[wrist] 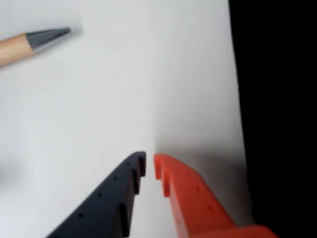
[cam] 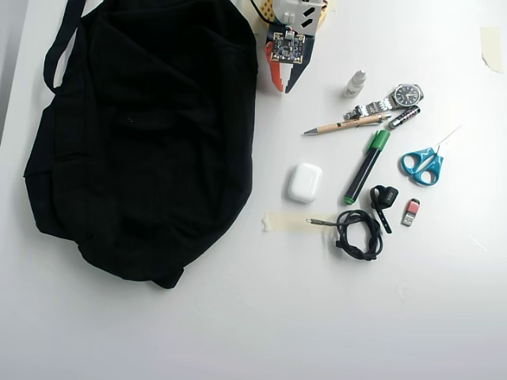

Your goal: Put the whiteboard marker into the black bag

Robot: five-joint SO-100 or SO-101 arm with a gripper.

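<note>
The whiteboard marker (cam: 364,169) lies on the white table, black barrel with its green cap pointing to the far side, right of centre in the overhead view. It is out of the wrist view. The black bag (cam: 142,134) fills the left half of the overhead view and shows as a dark edge on the right of the wrist view (wrist: 277,99). My gripper (cam: 283,87) is at the top, just right of the bag and well away from the marker. In the wrist view the gripper (wrist: 149,166) has its black and orange jaws almost together, holding nothing.
A tan pen (cam: 348,124) lies between the gripper and the marker; its tip shows in the wrist view (wrist: 34,42). Near the marker are a white earbud case (cam: 304,182), a watch (cam: 396,99), a small bottle (cam: 356,83), blue scissors (cam: 421,165) and a black cable (cam: 358,231).
</note>
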